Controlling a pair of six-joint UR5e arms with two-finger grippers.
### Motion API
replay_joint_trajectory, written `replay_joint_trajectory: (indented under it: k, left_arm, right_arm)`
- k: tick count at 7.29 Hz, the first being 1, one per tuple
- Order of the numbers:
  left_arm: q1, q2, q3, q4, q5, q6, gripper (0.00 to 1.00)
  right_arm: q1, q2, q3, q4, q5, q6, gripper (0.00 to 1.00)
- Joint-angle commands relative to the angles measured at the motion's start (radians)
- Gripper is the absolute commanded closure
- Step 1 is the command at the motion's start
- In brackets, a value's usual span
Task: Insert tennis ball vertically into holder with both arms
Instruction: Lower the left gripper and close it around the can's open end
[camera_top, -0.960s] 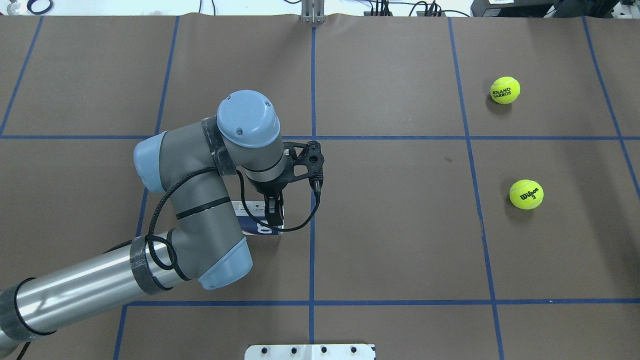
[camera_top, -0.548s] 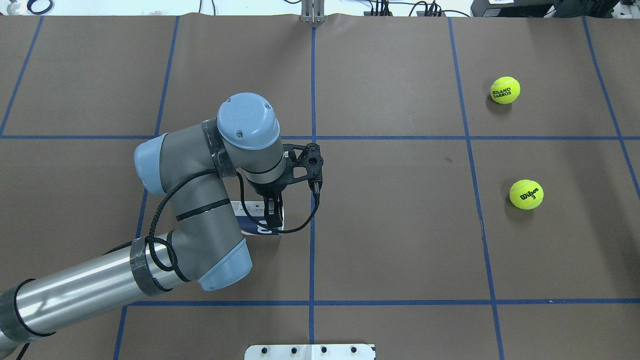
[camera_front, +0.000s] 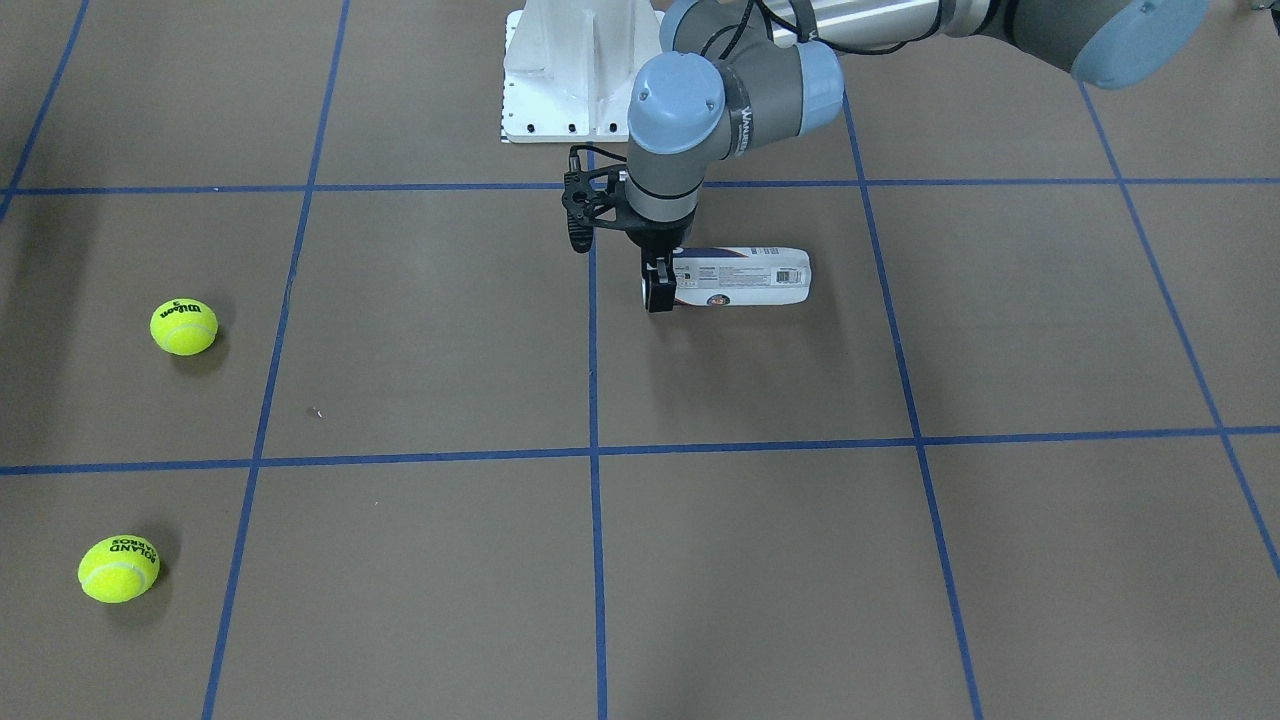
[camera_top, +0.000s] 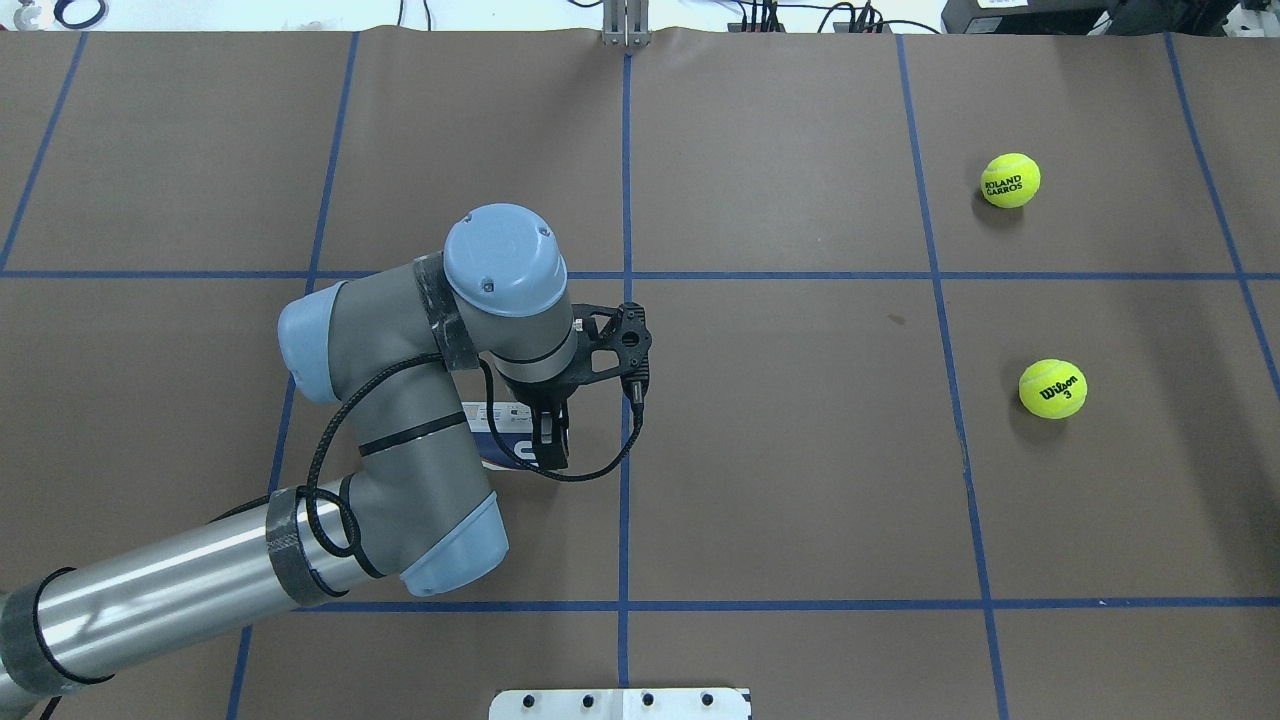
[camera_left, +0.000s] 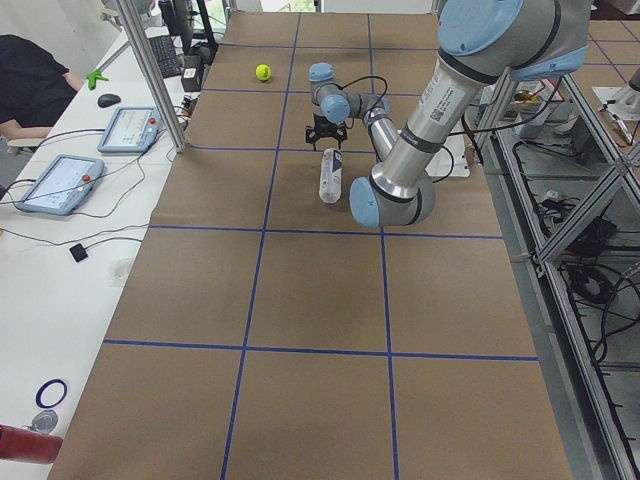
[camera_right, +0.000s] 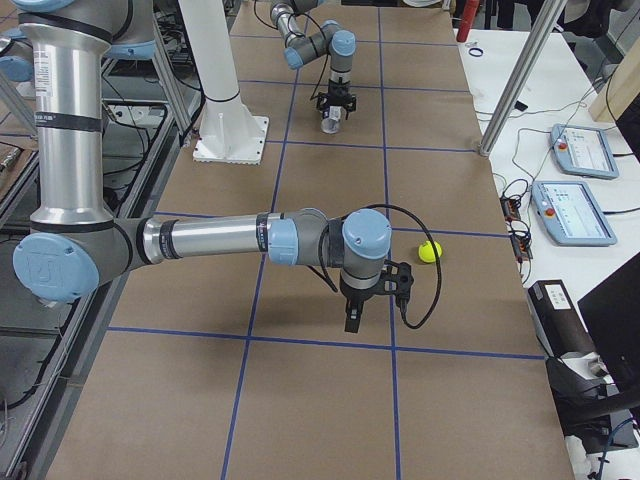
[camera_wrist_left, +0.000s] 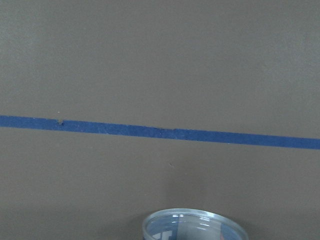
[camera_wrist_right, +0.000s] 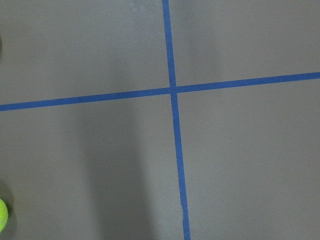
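Observation:
The holder (camera_front: 745, 277), a clear can with a white and navy label, lies on its side on the brown table. In the overhead view my left arm covers most of the holder (camera_top: 500, 428). My left gripper (camera_front: 658, 290) points straight down at the holder's open end, and it also shows in the overhead view (camera_top: 552, 442). It looks open, above the table just beyond the end of the can. The holder's rim (camera_wrist_left: 195, 225) shows at the bottom of the left wrist view. My right gripper (camera_right: 351, 318) hangs above the table near a tennis ball (camera_right: 429, 251). I cannot tell whether it is open or shut.
Two yellow tennis balls lie on my right side of the table, a Wilson one (camera_top: 1052, 389) and a Roland Garros one (camera_top: 1010, 180). The white base pedestal (camera_front: 560, 70) stands at the table's near edge. Blue tape lines grid the table.
My left wrist has moved slightly toward the robot and lower over the holder's end. The holder and both balls have not moved.

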Motion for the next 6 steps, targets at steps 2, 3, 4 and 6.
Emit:
replay_joint_trajectory:
  k: [2, 3, 4, 6]
  left_arm:
    - [0.009, 0.005, 0.019, 0.0, 0.0, -0.003, 0.01]
    - [0.01, 0.005, 0.027, 0.0, 0.0, -0.003, 0.01]
    - [0.023, 0.003, 0.028, -0.002, 0.011, -0.003, 0.01]
    - [0.033, 0.002, 0.03, -0.002, 0.017, -0.006, 0.01]
  right_arm:
    - [0.0, 0.0, 0.001, 0.0, 0.0, 0.0, 0.01]
    - [0.0, 0.0, 0.002, 0.0, 0.0, 0.0, 0.01]
    - [0.0, 0.0, 0.002, 0.0, 0.0, 0.0, 0.01]
    - [-0.001, 0.0, -0.001, 0.0, 0.0, 0.0, 0.01]
